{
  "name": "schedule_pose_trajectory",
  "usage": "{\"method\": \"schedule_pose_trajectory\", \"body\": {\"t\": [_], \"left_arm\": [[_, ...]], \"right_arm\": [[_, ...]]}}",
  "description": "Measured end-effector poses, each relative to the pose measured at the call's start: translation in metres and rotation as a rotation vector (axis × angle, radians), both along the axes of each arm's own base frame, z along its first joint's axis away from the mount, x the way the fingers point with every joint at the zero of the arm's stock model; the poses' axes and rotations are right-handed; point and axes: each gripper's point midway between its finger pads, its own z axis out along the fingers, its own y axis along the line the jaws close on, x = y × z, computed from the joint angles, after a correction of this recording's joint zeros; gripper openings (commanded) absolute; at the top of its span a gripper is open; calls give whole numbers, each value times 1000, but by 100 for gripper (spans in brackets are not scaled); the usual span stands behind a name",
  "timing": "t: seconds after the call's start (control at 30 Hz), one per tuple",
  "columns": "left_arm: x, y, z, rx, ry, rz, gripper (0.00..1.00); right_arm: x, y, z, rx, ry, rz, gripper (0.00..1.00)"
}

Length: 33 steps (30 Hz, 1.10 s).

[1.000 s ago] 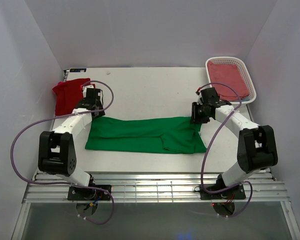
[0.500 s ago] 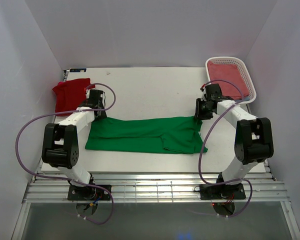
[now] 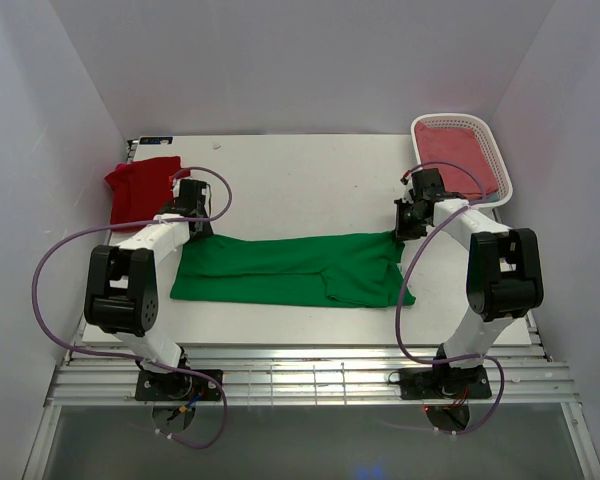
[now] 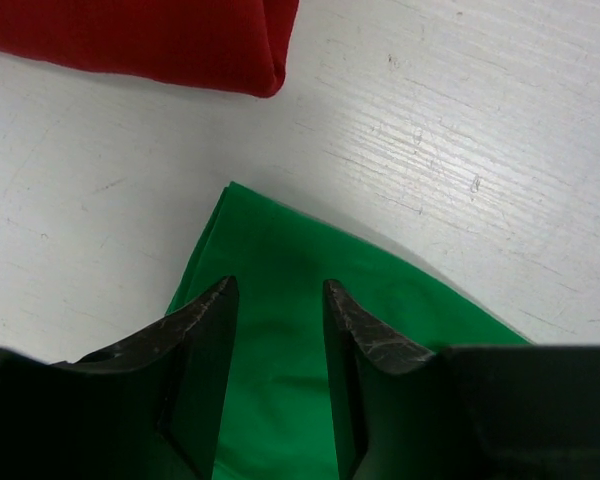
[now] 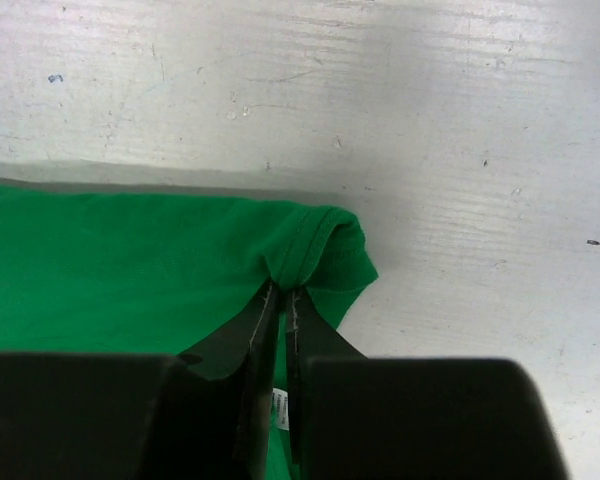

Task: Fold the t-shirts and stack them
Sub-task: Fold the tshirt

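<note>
A green t-shirt [image 3: 290, 268] lies folded into a long band across the middle of the table. My left gripper [image 3: 194, 230] is at its far left corner. In the left wrist view the left gripper [image 4: 277, 290] is open, its fingers astride the green cloth [image 4: 320, 250]. My right gripper [image 3: 401, 232] is at the band's far right corner. In the right wrist view the right gripper [image 5: 280, 290] is shut on the stitched hem of the green t-shirt [image 5: 130, 260], which bunches up at the fingertips. A red t-shirt [image 3: 138, 185] lies folded at the back left, and the left wrist view shows the red t-shirt's edge [image 4: 160, 40].
A white basket [image 3: 502, 188] stands at the back right with a red cloth [image 3: 458, 150] inside. White walls enclose the table on three sides. A slatted metal strip [image 3: 300, 375] runs along the near edge by the arm bases.
The right gripper has closed on the green shirt's far right corner. Both arms shifted slightly toward the shirt's far corners; the left jaws narrowed a little.
</note>
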Motion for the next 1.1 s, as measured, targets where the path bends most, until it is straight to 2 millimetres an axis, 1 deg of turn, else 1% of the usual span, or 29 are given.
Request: {"method": "schedule_pose_trajectory", "body": {"t": [0.07, 0.13, 0.3, 0.53, 0.73, 0.83, 0.9, 1.0, 1.03, 1.07, 1.1], "left_arm": [[0, 0, -4, 1, 6, 1, 45], [-3, 0, -13, 3, 26, 2, 41], [-15, 3, -35, 13, 83, 17, 38], [-11, 9, -35, 35, 62, 58, 35], [-12, 15, -33, 57, 54, 97, 34], [-13, 17, -33, 66, 57, 102, 34], [-13, 17, -32, 68, 59, 103, 34], [-12, 17, -30, 66, 58, 103, 35], [-9, 16, -28, 63, 52, 100, 37], [-7, 15, -25, 60, 45, 94, 44], [-3, 14, -21, 54, 34, 83, 48]], "right_arm": [[0, 0, -1, 2, 3, 4, 8], [0, 0, -2, 5, 4, 8, 8], [1, -6, -2, 9, 3, -4, 8], [3, -17, -2, 8, 5, -35, 8], [4, -20, -2, 11, 8, -42, 8], [8, -20, -1, 14, 9, -41, 8], [10, -20, -2, 14, 11, -42, 8], [6, -22, -3, 7, 30, -46, 9], [5, -23, -4, 4, 34, -49, 11], [4, -24, -3, 0, 38, -50, 21], [2, -24, -3, -4, 43, -53, 24]]}}
